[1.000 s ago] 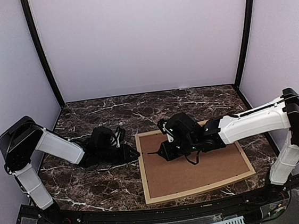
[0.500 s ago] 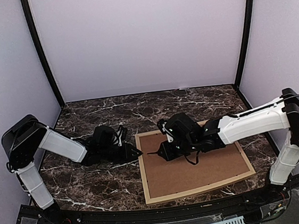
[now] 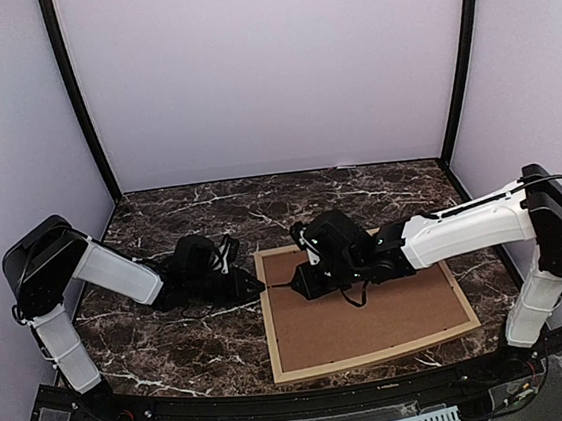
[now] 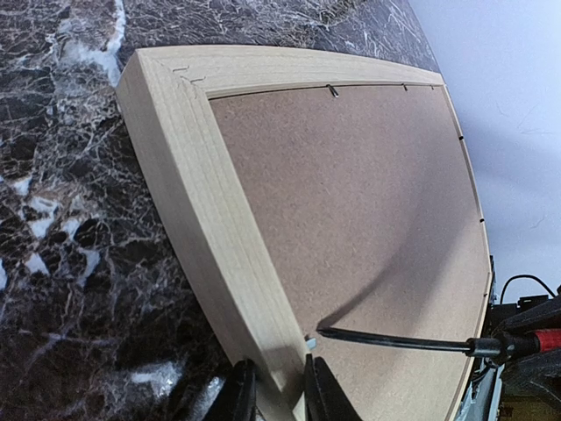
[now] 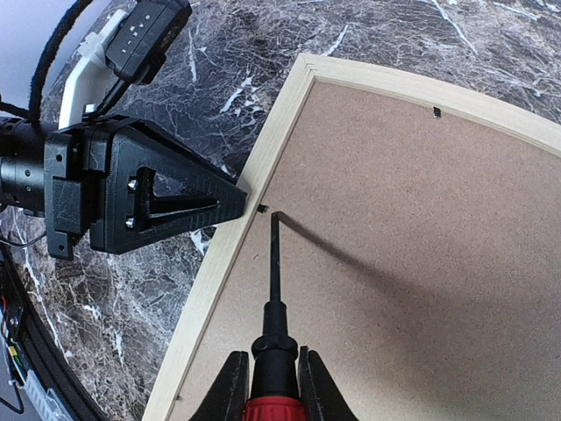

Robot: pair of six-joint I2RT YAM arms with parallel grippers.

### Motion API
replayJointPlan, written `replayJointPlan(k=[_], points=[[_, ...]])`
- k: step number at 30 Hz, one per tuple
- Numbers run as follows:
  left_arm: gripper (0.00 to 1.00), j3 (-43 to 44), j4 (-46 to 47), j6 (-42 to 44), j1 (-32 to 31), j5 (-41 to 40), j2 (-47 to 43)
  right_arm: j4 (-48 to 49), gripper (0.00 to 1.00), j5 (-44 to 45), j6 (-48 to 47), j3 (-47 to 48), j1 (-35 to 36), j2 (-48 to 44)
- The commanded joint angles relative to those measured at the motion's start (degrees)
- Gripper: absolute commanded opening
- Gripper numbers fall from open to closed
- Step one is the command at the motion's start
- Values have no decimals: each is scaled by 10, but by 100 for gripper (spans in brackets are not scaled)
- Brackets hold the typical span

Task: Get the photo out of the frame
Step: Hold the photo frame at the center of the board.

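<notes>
The left gripper (image 4: pixel 280 395), jaws clenched, pinches the frame (image 4: pixel 197 202) at its left rail. The right gripper (image 5: pixel 273 373), jaws grasping 1 screwdriver (image 5: pixel 273 281), rests its tip on the backing board (image 5: pixel 421 263).

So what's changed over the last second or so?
The right gripper slid its red-handled screwdriver slightly left, and its tip is now at the clip on the left rail of the frame. The left gripper edged right and pinches that rail. The frame and backing board stayed put.

Bright, even light; soft shadows; wrist views curved, edges perhaps blurred
</notes>
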Motion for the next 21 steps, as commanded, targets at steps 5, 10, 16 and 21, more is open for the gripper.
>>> replayJointPlan(k=[5,10,16,21], points=[[20,3,-16,17,0,-9,4,20,0,-15,-6,16,-3,14],[20,2,-14,18,0,-8,4,22,0,-17,-4,18,-4,20],[19,2,-15,18,0,-5,7,26,0,-21,-3,19,-3,22],[18,2,-13,19,1,-1,12,42,0,-36,-1,19,-3,24]])
